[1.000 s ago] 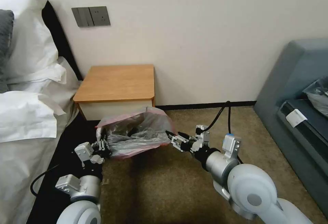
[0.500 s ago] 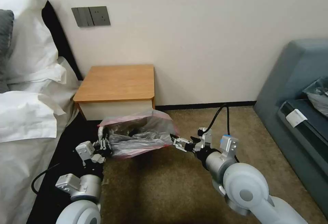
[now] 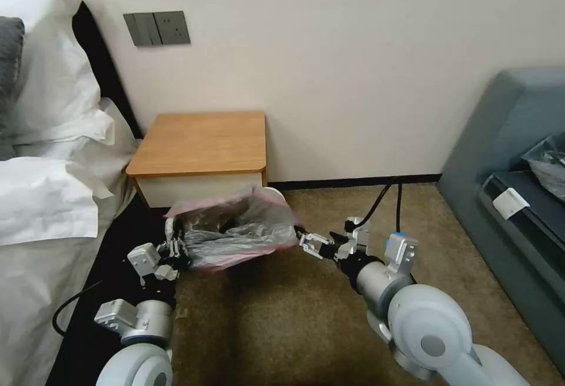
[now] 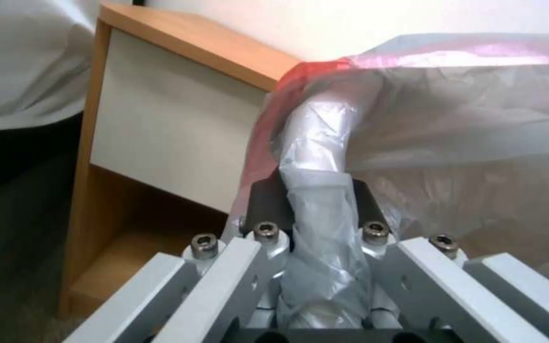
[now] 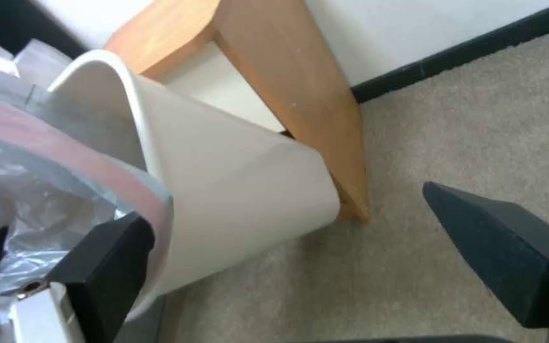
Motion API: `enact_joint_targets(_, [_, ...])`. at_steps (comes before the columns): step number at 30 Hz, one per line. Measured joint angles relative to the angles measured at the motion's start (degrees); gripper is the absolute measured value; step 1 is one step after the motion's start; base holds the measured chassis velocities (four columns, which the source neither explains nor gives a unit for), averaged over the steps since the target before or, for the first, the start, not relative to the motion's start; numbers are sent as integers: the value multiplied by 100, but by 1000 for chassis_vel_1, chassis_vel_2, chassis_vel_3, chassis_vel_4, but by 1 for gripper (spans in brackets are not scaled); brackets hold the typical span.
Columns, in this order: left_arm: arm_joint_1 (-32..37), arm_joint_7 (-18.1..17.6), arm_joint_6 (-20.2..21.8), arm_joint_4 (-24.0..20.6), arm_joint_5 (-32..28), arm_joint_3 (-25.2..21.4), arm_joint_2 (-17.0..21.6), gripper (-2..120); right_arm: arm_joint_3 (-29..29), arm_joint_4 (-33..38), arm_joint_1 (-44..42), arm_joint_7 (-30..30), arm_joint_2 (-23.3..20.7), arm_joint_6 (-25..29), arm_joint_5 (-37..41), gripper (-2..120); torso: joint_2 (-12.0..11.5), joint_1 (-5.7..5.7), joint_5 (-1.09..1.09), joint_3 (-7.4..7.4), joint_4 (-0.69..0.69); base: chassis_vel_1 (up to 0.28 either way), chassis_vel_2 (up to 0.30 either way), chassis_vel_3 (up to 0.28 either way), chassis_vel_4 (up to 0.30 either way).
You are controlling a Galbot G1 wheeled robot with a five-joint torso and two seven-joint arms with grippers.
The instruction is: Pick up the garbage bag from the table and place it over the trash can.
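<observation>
Right gripper (image 3: 307, 240) fingers apart; left gripper (image 3: 175, 250) clamps garbage bag (image 3: 238, 232).

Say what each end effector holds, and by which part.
The left end effector is shut on the bag, pinching a bunched fold just below its pink rim. The right end effector is open beside the bin, holding nothing.

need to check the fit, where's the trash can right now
In the head view the trash can stands on the carpet just in front of the table, under the garbage bag.
</observation>
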Motion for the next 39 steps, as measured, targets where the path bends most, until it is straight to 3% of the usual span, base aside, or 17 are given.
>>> enact_joint_targets(17, [-7, 19, 15, -48, -68, 5, 23, 7, 4, -623, 38, -34, 150, -127, 17, 100, 0, 0, 1, 0, 0, 0, 0, 0, 0])
enact_joint_targets(29, [7, 56, 19, -96, -104, -1, 57, 7, -23, -1353, 264, -1083, 426, 402, -615, 100, 0, 0, 1, 0, 0, 0, 0, 0, 0])
enact_joint_targets(39, [60, 185, 22, -95, -89, 27, 58, 7, -7, -1432, 393, -1228, 433, 483, -671, 100, 0, 0, 0, 0, 1, 0, 0, 0, 0])
